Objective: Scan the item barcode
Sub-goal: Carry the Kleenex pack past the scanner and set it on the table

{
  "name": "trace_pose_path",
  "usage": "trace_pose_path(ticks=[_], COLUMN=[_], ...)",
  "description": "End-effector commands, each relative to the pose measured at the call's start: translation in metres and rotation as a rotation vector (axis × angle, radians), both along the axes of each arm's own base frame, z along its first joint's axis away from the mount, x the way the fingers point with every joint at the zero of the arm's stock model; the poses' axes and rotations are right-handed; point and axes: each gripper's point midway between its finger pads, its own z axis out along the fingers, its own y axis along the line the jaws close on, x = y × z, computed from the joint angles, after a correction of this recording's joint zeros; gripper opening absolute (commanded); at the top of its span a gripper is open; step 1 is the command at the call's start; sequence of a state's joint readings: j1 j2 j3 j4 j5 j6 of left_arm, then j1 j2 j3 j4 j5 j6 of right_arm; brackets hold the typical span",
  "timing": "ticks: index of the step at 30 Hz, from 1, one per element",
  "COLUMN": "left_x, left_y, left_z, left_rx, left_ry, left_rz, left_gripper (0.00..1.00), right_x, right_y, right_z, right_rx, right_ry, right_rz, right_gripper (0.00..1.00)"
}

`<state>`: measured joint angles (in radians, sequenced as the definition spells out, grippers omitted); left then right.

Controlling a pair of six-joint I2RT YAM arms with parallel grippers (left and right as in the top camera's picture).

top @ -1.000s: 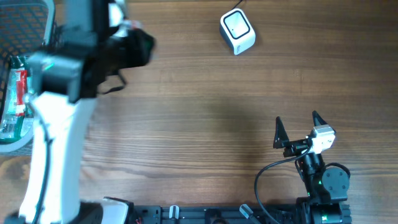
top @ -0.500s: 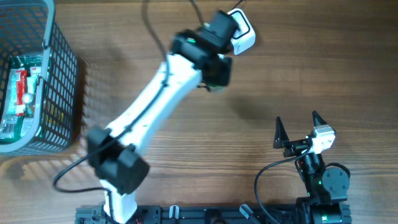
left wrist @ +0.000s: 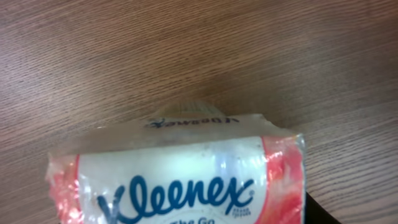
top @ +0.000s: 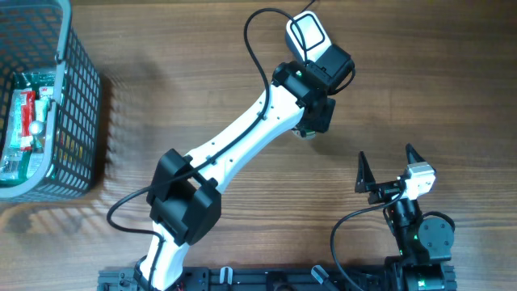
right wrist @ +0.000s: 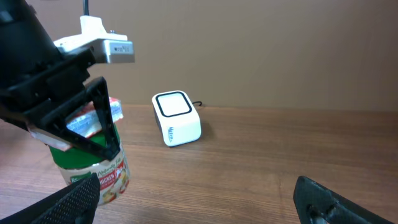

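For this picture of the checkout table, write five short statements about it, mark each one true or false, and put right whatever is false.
1. The left tool grips a Kleenex pack. True.
2. The scanner lies inside the basket. False: it stands on the table, far from the basket.
3. The right tool is open and holds nothing. True.
4. The basket is empty. False: packaged goods lie in it.
5. The basket is on the robot's right. False: it is at the robot's left.
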<state>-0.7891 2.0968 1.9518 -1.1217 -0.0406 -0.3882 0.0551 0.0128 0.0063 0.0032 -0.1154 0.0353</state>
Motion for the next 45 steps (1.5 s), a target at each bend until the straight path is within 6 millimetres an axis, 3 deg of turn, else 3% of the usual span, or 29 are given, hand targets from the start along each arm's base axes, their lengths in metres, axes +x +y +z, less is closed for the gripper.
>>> trace_pose_path(ticks=[1,6,10,18,38,42,45], left_x=[0.01,0.015,0.009,-0.008,-0.022,-0.024,-0.024], left_y=[-0.001,-0.016,-0.027,-0.038,-0.037,-0.034,-0.035], left_z=[-0.007,-0.011,-0.012,-0.034,-0.062,-0.069,-0.07], left_rx=[0.004,-0.026,-0.035,-0.017,-0.015,-0.005,-0.009], left_ry=[-0.012,-0.043,-0.051,-0.049,-0.032,-0.025,-0.028], left_rz=[0.027,0.011,-0.012,-0.028,0.151,0.15,0.15], left_gripper=[0.33,0.33,0.32,0.33,0.31,0.35,0.49], right_x=[0.0,0.0,0.0,0.0,0.0,0.0,0.0], right_y=[-0.001,-0.001,-0.001,-0.001,-0.001,-0.001,-0.001], right_z=[0.002,0.002,0.002,0.002,0.002,0.002,0.002], right_rx=[-0.008,-0.008,-0.008,-0.008,-0.008,-0.008,-0.008], right_ry=[-0.011,-0.012,-0.011,-0.011,-0.012,-0.011,-0.011], right_rz=[-0.003,-0.003,-0.003,-0.003,-0.003,-0.003,-0.003], right_gripper=[1.0,1.0,1.0,1.0,1.0,1.0,1.0])
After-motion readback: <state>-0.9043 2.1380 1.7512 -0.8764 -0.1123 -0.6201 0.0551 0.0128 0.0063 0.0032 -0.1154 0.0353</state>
